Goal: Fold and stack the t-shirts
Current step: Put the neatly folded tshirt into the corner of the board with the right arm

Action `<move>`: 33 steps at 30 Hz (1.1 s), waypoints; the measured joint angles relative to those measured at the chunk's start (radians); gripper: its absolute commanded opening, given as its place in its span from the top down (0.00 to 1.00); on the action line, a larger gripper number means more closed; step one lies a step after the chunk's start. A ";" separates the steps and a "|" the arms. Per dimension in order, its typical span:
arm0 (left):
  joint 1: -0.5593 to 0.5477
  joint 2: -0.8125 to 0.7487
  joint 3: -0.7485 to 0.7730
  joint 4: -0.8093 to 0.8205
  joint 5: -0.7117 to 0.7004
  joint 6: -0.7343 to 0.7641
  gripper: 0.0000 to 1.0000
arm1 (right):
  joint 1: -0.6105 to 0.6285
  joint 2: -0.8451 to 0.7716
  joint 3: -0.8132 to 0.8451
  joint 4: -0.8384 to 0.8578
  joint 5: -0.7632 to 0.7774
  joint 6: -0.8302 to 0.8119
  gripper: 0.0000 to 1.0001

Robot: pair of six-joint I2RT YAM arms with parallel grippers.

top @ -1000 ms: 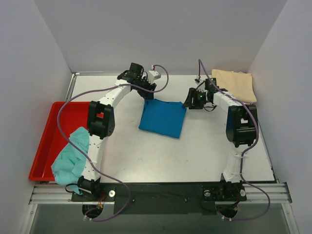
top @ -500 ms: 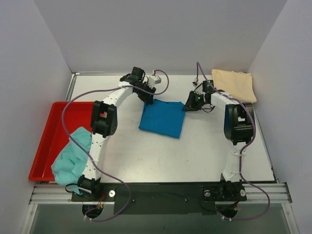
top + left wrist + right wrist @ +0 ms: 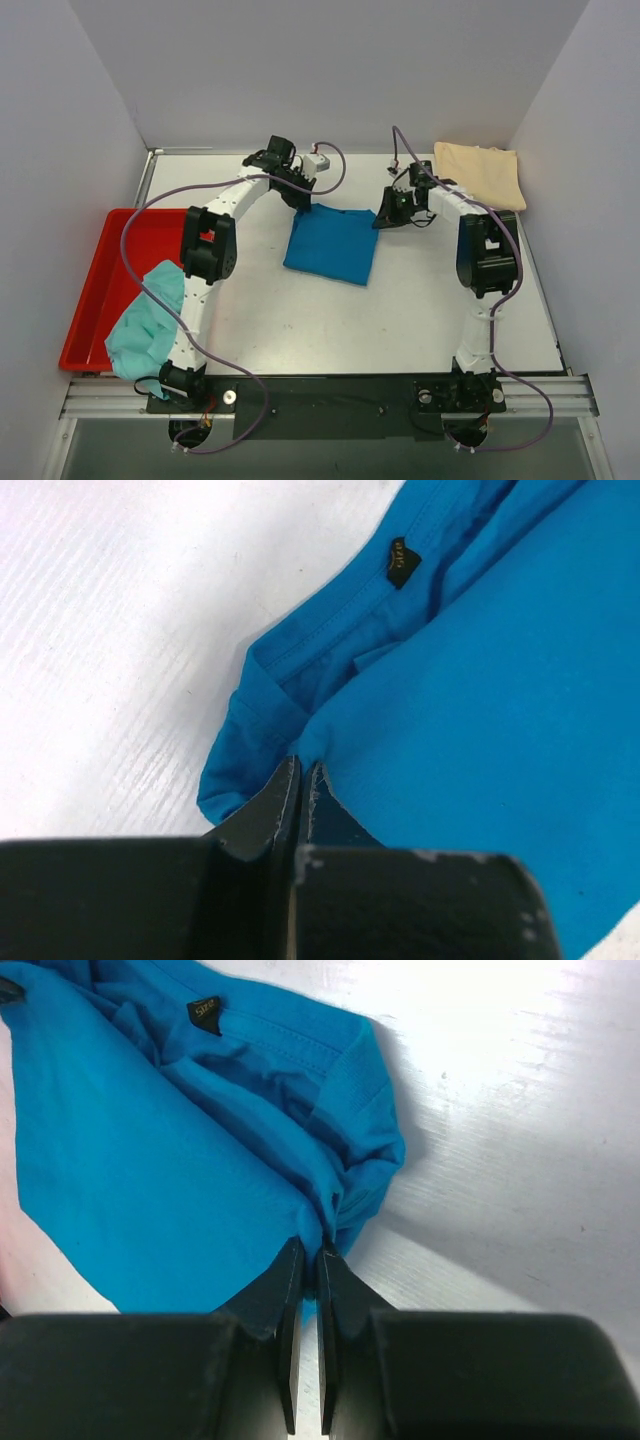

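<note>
My left gripper (image 3: 302, 780) is clamped down to a hairline slit, its two dark tips pressed together on the edge of the blue shirt (image 3: 333, 243), right where a folded layer meets the rumpled hem at the shirt's far left corner. My right gripper (image 3: 308, 1260) is closed not quite as tightly at the far right corner, and a sliver of blue cloth shows between its tips, with the bunched, stitched edge of the shirt puckering up beside them. The blue shirt lies folded into a rough rectangle near the middle of the white table (image 3: 330, 320), a little toward the far side, its far edge spanning between my two grippers and its near edge resting flat on the table. From my wrist cameras the neck area is tucked under the top layer, and a small dark label (image 3: 402, 560) sits on the inner band. The cream shirt (image 3: 482, 172) lies folded flat in the far right corner of the table, just beyond my right arm and well apart from the blue one. The teal shirt (image 3: 148, 320) is a loose heap over the near end of the red tray (image 3: 110, 265) on the left, pressed up against the lower part of my left arm.
</note>
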 measured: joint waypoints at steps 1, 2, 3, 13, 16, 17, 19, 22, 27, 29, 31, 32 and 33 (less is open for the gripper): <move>0.000 -0.016 -0.016 0.003 0.000 0.002 1.00 | 0.005 -0.001 0.004 -0.006 0.004 -0.008 1.00; 0.001 -0.034 -0.035 0.005 0.000 0.003 1.00 | 0.008 -0.003 0.008 -0.011 0.005 -0.018 1.00; 0.002 -0.055 -0.056 0.008 0.002 0.003 1.00 | 0.013 -0.005 0.014 -0.019 0.005 -0.027 1.00; 0.034 -0.151 -0.139 0.027 0.030 0.029 0.53 | 0.042 -0.026 0.101 0.038 -0.107 -0.055 1.00; 0.040 -0.137 -0.120 0.005 0.031 0.031 0.53 | 0.046 -0.021 0.124 0.037 -0.128 -0.054 1.00; 0.042 -0.119 -0.089 -0.009 0.031 0.030 0.53 | 0.046 -0.017 0.133 0.037 -0.133 -0.053 1.00; 0.045 -0.078 -0.033 -0.022 0.028 0.024 0.52 | 0.045 -0.006 0.145 0.039 -0.138 -0.053 1.00; 0.054 -0.032 0.013 -0.026 0.025 -0.001 0.51 | 0.045 0.018 0.148 0.038 -0.138 -0.054 1.00; 0.076 0.029 0.069 -0.041 0.021 -0.050 0.55 | 0.045 0.042 0.148 0.030 -0.136 -0.057 1.00; 0.082 0.040 0.076 -0.050 0.021 -0.059 0.59 | 0.045 0.042 0.148 0.031 -0.136 -0.061 1.00; 0.082 0.041 0.076 -0.063 0.022 -0.062 0.61 | 0.045 0.042 0.148 0.028 -0.134 -0.064 1.00; 0.080 0.041 0.076 -0.066 0.022 -0.063 0.62 | 0.045 0.042 0.148 0.027 -0.131 -0.066 1.00; 0.077 0.041 0.076 -0.067 0.023 -0.062 0.62 | 0.045 0.042 0.148 0.026 -0.130 -0.069 1.00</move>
